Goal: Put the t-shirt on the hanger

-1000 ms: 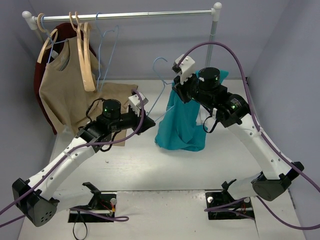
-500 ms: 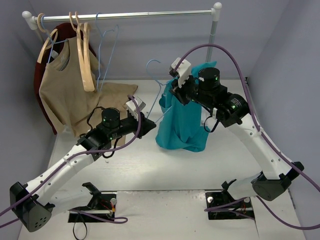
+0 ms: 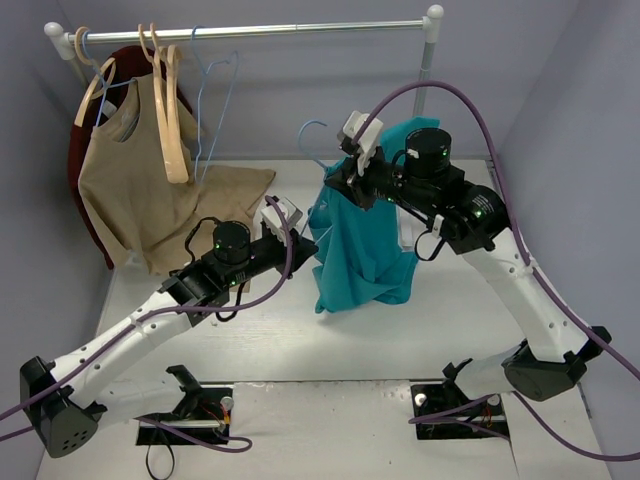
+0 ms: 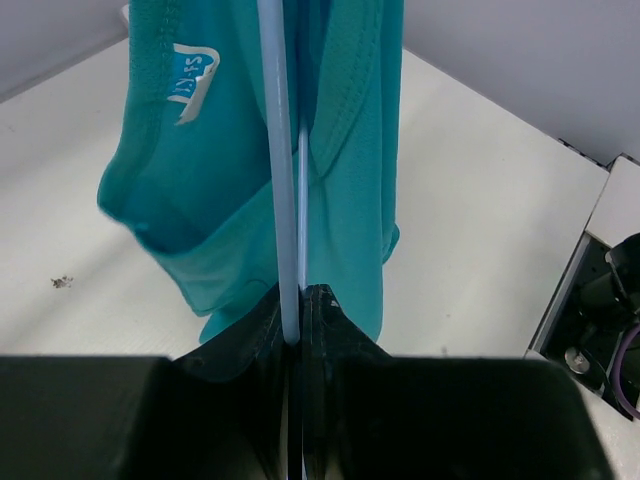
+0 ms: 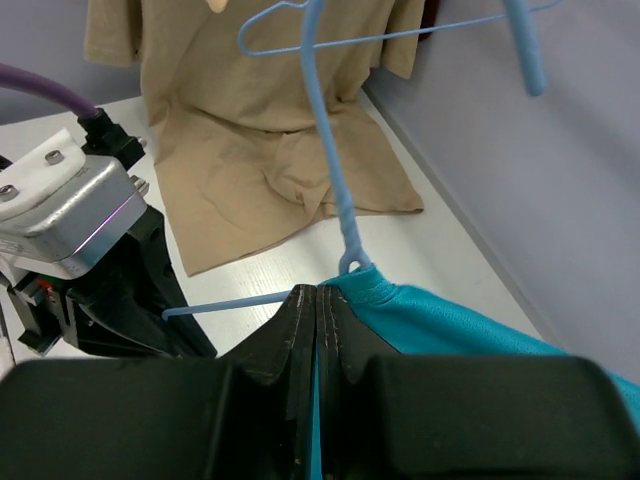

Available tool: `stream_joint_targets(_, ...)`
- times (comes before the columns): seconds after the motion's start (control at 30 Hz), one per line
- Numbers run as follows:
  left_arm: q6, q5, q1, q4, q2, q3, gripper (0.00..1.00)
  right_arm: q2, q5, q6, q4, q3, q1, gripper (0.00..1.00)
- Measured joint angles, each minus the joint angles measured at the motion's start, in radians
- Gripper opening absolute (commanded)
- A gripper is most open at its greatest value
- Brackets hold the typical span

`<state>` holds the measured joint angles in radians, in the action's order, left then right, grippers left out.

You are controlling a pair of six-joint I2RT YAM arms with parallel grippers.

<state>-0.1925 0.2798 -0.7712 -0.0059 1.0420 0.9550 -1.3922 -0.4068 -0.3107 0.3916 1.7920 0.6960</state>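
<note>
The teal t-shirt (image 3: pixel 362 250) hangs in the air over the middle of the table, its hem near the tabletop. My right gripper (image 3: pixel 342 176) is shut on its collar edge (image 5: pixel 440 320), next to the hanger's twisted neck (image 5: pixel 347 245). The thin light-blue wire hanger (image 3: pixel 312 130) runs down inside the shirt, with only its hook and one arm end showing. My left gripper (image 3: pixel 307 246) is shut on the hanger's wire (image 4: pixel 278 150) below the shirt's left side (image 4: pixel 345 150). Its black fingertips (image 4: pixel 325 310) pinch the wire. The right fingertips (image 5: pixel 300 315) are pressed together on teal cloth.
A rail (image 3: pixel 250 30) on a post (image 3: pixel 428 70) crosses the back. It carries wooden hangers (image 3: pixel 170 110), a tan sleeveless top (image 3: pixel 125 170), a dark red garment (image 3: pixel 80 170) and spare blue wire hangers (image 3: pixel 215 90). A tan cloth (image 3: pixel 235 185) lies on the table behind the left arm.
The left gripper has barely moved and still holds the hanger. The right gripper has drawn the collar left and slightly up; the shirt now hangs longer and more spread.
</note>
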Motion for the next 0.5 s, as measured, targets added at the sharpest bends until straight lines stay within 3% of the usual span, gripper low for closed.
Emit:
stream_joint_targets(0.07,0.000,-0.014,-0.008,0.006,0.009,0.000,0.00,0.011,-0.002,0.005,-0.010,-0.032,0.000,0.09)
stream_joint_targets(0.2,0.006,-0.040,-0.024,0.009,0.024,0.000,0.00,0.046,0.007,0.025,-0.011,-0.119,0.000,0.49)
stream_joint_targets(0.37,0.040,-0.063,-0.027,0.007,0.025,0.000,0.00,0.084,0.055,0.016,0.013,-0.166,0.005,0.64)
stream_joint_targets(0.5,0.066,-0.091,-0.027,0.020,0.021,-0.019,0.00,0.121,0.081,-0.016,0.045,-0.161,0.005,0.68)
